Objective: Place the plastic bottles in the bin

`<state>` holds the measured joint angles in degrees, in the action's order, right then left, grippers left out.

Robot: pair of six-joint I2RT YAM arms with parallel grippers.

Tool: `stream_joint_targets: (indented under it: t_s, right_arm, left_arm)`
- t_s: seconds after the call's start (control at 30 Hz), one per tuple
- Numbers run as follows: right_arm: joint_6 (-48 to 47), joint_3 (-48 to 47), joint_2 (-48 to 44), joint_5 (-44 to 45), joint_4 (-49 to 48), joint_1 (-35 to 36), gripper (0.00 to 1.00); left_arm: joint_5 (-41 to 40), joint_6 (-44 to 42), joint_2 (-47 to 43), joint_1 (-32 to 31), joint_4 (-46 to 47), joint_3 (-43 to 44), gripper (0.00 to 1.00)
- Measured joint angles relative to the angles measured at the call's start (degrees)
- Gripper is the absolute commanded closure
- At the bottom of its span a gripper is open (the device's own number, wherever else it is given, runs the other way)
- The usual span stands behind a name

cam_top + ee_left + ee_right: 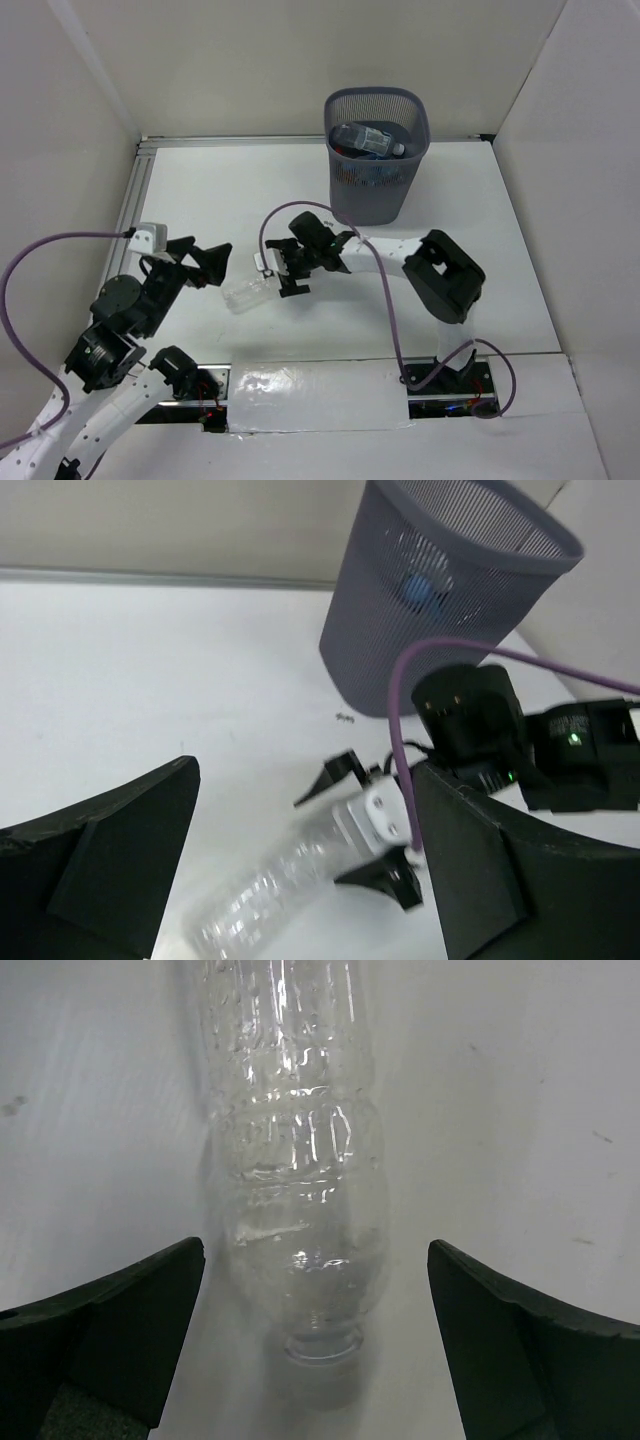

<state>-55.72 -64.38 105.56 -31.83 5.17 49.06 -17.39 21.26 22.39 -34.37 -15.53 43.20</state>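
Nearest, the left fingers (110, 870) stand spread wide with nothing between them. They sit high over the white table (480, 260) and are aimed at a clear bottle (245, 293) just beyond their tips. The bottle lies on its side on the table, unlabelled, and neither arm touches it as far as the views show. Its neck end points toward the right fingers (520, 1340), which are likewise spread wide and empty. One finger stands on each side of the neck, with bare table in the gaps. The neck looks uncapped, though glare makes that uncertain. Farther back, well apart from the loose bottle, the grey mesh bin (385, 205) stands upright near the table's far edge. More bottles (368, 140) lie piled inside it, and a blue patch (430, 590) shows through the mesh.
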Motion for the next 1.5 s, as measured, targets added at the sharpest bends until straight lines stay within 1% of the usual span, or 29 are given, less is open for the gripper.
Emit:
stream_joint_targets:
  t_s: [0.03,0.07,0.17,0.2,0.33,0.37,0.4,0.53,0.63,0.73,0.83,0.97,1.1,1.2,1.23,1.3,1.33,1.37,1.43,1.47,1.5]
  right_arm:
    - [0.46,-1.92,2.05,0.81,-0.48,0.33,0.01]
    - [0.63,-3.82,3.89,1.31,-0.55,0.70,0.05]
    - [-0.57,-8.28,7.80,0.79,0.92,1.73,0.27]
    - [-1.31,-9.55,8.70,0.26,2.45,2.19,0.39]
    - [-4.42,-10.71,9.09,-3.10,7.26,3.23,0.66]
    - [-5.01,-10.82,9.01,-3.89,8.31,3.32,0.79]
    - [-5.11,-11.04,8.87,-4.52,9.55,3.30,0.82]
    - [-1.90,-14.43,7.67,-6.40,16.41,1.57,0.82]
    - [2.75,-21.66,5.60,-6.58,19.58,-1.86,0.82]
    - [6.82,-30.29,1.57,-6.51,20.33,-6.14,0.83]
    - [9.73,-36.65,-3.85,-5.31,20.20,-10.14,0.83]
    - [13.49,-39.36,-11.72,-0.81,18.38,-13.27,0.83]
    - [17.18,-40.35,-15.08,4.11,15.89,-17.53,0.83]
    - [18.99,-40.68,-14.86,7.08,15.30,-23.17,0.77]
    - [19.82,-40.68,-14.40,7.78,15.47,-25.77,0.70]
    - [21.00,-40.74,-13.20,8.13,15.91,-30.45,0.61]
    - [21.51,-40.74,-12.46,8.26,16.24,-32.46,0.53]
    - [21.97,-40.76,-11.65,8.15,16.76,-34.69,0.33]
    - [23.32,-40.76,-9.97,7.56,18.25,-38.49,0.05]
    - [23.93,-40.76,-9.31,7.13,19.06,-39.76,0.00]
    - [24.13,-40.81,-8.70,6.45,19.87,-40.89,0.00]
  left_arm:
    - [-0.46,0.39,-1.44,0.00,-2.29,-0.35,0.00]
    - [-0.79,0.87,-2.86,0.00,-4.11,-0.37,0.00]
    - [-1.27,1.70,-4.55,0.00,-6.25,-0.33,0.00]
    - [-1.25,1.77,-4.42,0.02,-6.82,-0.33,0.00]
    - [-1.20,1.86,-3.15,0.02,-7.69,-0.52,0.00]
    - [-1.05,1.84,-2.99,0.00,-7.50,-0.70,0.00]
    - [-0.85,1.70,-2.99,0.02,-7.28,-0.94,0.00]
    - [1.25,1.27,-3.10,0.02,-5.79,-1.86,0.00]
    - [4.13,0.98,-4.52,0.02,-3.26,-2.51,0.00]
    - [6.32,0.87,-6.71,0.02,-0.22,-2.58,0.00]
    - [7.45,0.28,-7.08,0.02,2.34,-1.33,0.00]
    - [8.41,-0.24,-6.88,0.02,4.57,1.75,0.00]
    - [9.84,-0.50,-4.55,0.02,7.02,5.84,0.00]
    - [11.45,-0.44,-2.86,0.02,8.46,5.29,0.00]
    - [12.02,-0.26,-2.10,0.02,8.61,4.57,0.00]
    - [13.18,-0.02,-0.11,0.02,9.14,2.64,0.00]
    - [13.81,0.13,1.14,0.02,9.35,1.49,0.00]
    - [14.38,0.26,2.25,0.02,9.46,0.35,0.00]
    - [15.50,0.59,4.31,0.02,9.62,-1.99,0.00]
    - [15.87,0.90,5.07,0.02,9.60,-2.93,0.00]
    - [16.22,1.22,5.86,0.02,9.51,-3.54,0.00]
